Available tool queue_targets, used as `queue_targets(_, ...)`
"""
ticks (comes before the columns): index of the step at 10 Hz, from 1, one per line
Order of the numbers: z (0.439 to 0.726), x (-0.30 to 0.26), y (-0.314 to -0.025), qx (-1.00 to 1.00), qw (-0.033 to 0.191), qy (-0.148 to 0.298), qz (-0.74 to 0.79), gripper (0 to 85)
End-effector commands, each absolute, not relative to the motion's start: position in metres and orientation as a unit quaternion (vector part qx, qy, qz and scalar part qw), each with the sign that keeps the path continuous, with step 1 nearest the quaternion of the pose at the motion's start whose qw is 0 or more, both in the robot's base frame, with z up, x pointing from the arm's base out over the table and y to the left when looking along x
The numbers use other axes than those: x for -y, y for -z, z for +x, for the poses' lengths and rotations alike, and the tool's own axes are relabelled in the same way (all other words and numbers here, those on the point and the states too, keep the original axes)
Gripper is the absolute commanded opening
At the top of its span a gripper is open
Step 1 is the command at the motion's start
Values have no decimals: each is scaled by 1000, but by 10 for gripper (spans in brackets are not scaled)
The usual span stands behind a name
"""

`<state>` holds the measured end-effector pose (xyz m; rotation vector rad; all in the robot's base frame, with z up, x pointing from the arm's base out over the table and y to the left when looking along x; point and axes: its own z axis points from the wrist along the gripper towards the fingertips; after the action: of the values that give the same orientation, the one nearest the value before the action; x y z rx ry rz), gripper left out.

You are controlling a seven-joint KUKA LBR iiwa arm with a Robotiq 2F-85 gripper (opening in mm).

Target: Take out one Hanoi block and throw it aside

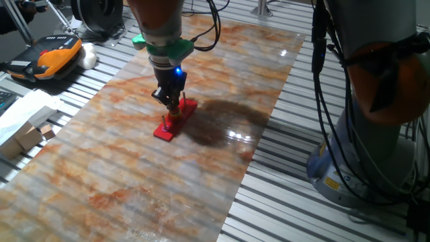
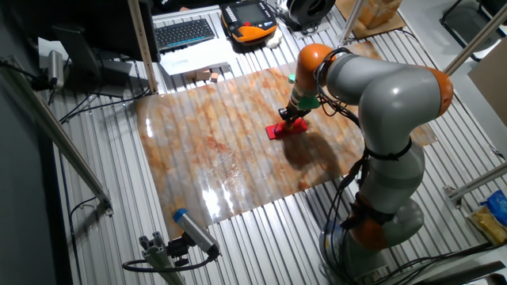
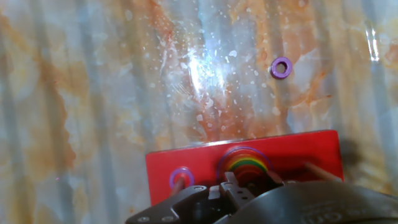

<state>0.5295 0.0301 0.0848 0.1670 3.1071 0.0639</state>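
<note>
Hand view, left to right: a small purple ring (image 3: 181, 178) sat on the left peg of the red base board (image 3: 163, 165). The gripper (image 3: 227, 186) was lowered over the middle peg's rainbow stack (image 3: 244, 160). The Hanoi block (image 3: 249, 175) appeared to be the small red ring at the stack's centre, not yet lifted off. The right peg (image 3: 318, 170) was bare, and a loose purple disc (image 3: 282, 68) lay on the marble table (image 3: 93, 93) well apart. Whether the fingers had clamped the block could not be told; removal and throwing apparently remained.
</note>
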Motion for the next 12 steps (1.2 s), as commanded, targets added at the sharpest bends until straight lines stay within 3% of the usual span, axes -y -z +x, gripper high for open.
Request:
queue_targets(1,530,-28,-90,-998,11,-23,52,170)
queue_targets(5,547,-18,-134,-998,-14,-32,56,170)
queue_targets(7,570,-12,-140,-997,11,-26,66,170)
queue_targets(8,578,-8,-137,-998,6,-11,66,170)
queue_targets(10,584,-11,-137,-996,4,-11,94,510)
queue_targets(12,585,-14,-142,-995,-2,-12,95,510)
